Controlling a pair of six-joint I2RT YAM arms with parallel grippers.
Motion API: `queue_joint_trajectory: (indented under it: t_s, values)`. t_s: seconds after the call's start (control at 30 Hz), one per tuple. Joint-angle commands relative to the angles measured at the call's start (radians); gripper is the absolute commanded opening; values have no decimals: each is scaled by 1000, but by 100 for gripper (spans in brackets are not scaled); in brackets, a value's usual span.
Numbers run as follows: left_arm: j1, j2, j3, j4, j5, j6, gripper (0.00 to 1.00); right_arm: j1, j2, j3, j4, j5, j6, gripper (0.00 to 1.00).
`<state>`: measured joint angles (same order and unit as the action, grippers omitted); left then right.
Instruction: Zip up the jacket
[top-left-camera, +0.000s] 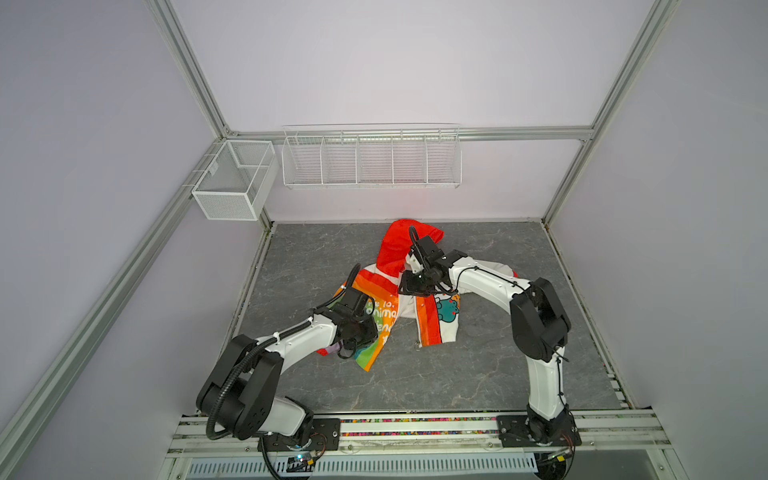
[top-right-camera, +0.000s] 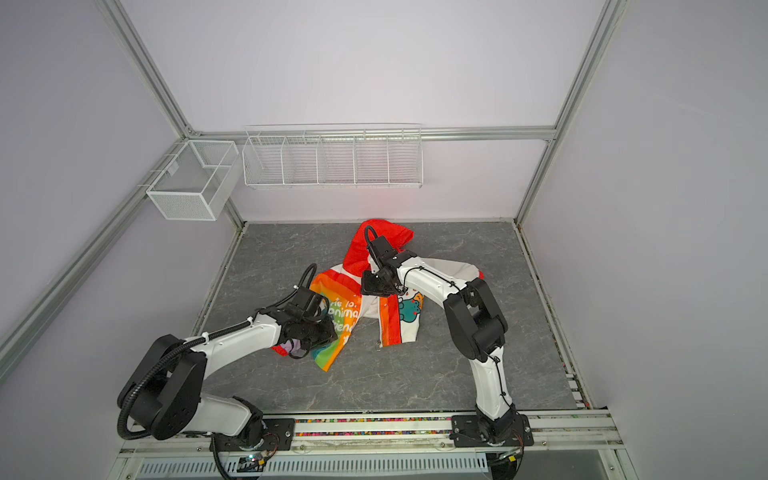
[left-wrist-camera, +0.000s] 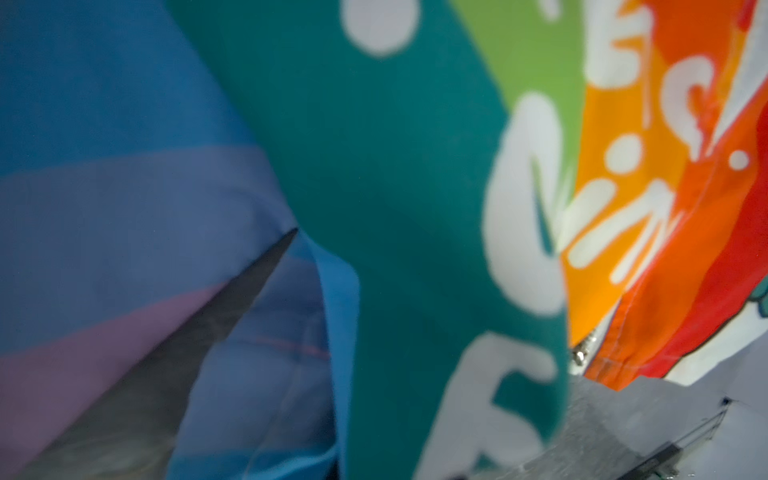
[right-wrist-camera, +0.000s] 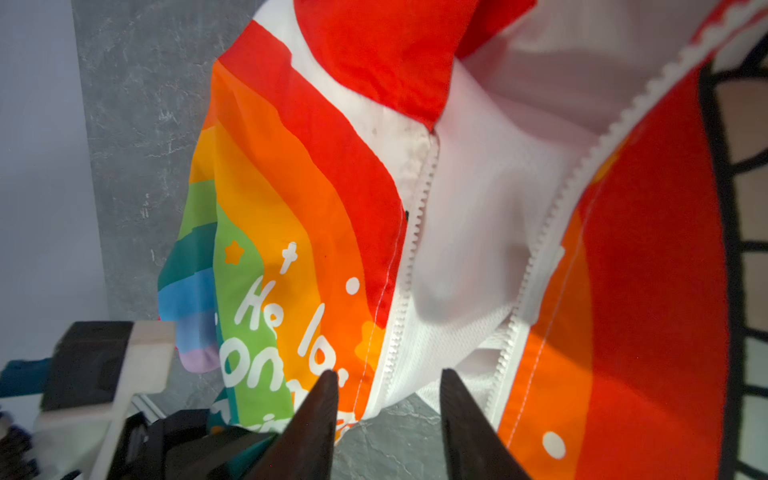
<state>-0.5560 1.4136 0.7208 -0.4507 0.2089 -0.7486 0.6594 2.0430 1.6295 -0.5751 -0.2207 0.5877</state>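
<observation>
- White mesh basket (top-left-camera: 232, 183), hung on the left aluminium frame rail (top-left-camera: 124, 266).
- White wire rack (top-left-camera: 370, 160), five compartments, on the back wall (top-left-camera: 395, 62).
- Grey marbled tabletop (top-left-camera: 478, 365).

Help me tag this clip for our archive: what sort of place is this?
Probably a robotics lab test cell: an aluminium frame, a wire rack on the back wall, left arm and right arm bolted to a front rail.

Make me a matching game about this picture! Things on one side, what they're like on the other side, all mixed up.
Things:
1. hood
2. zipper
3. table
4. wire rack

What they're like:
A. grey
B. on the back wall
C. red
D. undone

Pairs: 1-C, 2-D, 3-A, 4-B
</observation>
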Motion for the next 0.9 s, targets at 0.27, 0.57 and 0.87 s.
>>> queue_joint_trajectory:
  t_s: [0.27, 0.57, 0.87]
  values:
    - [-1, -179, 149, -271, -106, 99, 45, -7, 81, 127, -38, -7, -16, 39]
    - [-183, -132, 148, -210, -80, 95, 57, -20, 189, 212, -82, 7, -11, 44]
    - [-246, 23, 115, -184, -186, 112, 59, -26, 240, 230, -83, 0, -8, 43]
